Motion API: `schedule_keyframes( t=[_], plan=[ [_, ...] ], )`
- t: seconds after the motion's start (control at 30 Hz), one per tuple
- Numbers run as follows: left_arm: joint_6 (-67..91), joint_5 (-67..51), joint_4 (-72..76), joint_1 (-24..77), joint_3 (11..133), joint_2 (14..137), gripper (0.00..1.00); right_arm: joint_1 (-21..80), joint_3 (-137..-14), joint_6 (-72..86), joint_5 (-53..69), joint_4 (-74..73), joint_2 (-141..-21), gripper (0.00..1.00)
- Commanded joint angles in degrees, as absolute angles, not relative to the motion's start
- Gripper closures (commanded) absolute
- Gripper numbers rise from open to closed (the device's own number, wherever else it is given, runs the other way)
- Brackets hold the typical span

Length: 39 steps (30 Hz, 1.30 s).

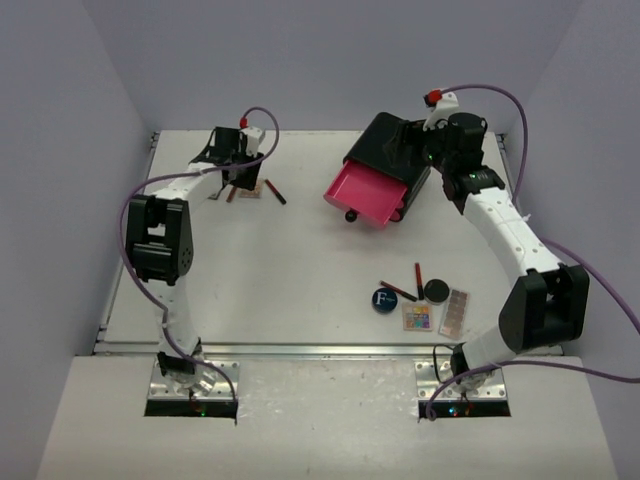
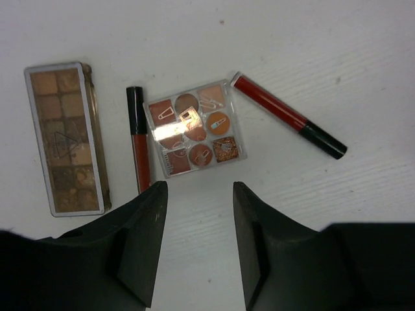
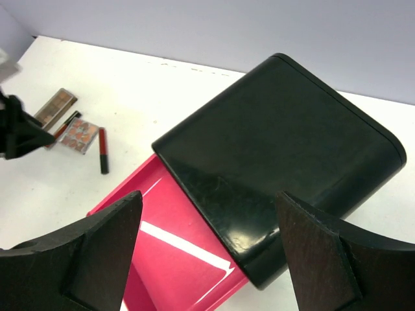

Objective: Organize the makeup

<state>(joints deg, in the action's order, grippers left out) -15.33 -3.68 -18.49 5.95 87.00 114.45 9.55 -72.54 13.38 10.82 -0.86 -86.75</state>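
Both jaws gape empty: left gripper (image 2: 199,194) partly open above two palettes (image 2: 194,129) and two red pencils (image 2: 288,116); right gripper (image 3: 207,201) wide over black box (image 3: 279,129).

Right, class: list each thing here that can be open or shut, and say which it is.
Pink drawer: pulled open, nothing seen inside.
Left gripper: open, by the square palette, holding nothing.
Right gripper: open wide over the black box, holding nothing.
Blue compact: shut.
Black compact: shut.
Slanted red tube: capped.
Other red tube: capped.
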Motion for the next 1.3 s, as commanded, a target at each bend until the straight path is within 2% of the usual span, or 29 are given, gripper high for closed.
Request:
schedule_keyframes(
  t=[0.0, 0.53, 0.77, 1.27],
  plan=[
    [-16.49, -3.45, -18.77, 4.38, 92.25, 117.79, 0.63, 10.53, -71.17, 14.04, 11.88, 2.87, -83.59, 0.18],
    [-14.98, -3.82, -19.62, 0.00, 99.55, 127.85, 0.62, 11.87, -68.96, 14.19, 11.07, 3.69, -81.74, 0.18],
    [-15.38, -4.69, -20.01, -2.11, 99.95, 128.71, 0.69, 12.13, -68.87, 14.15, 10.90, 3.52, -81.61, 0.17],
    [-15.12, -6.86, -22.13, -2.90, 97.14, 129.28, 0.73, 12.22, -68.82, 14.16, 11.09, 3.87, -81.92, 0.16]
  ],
)
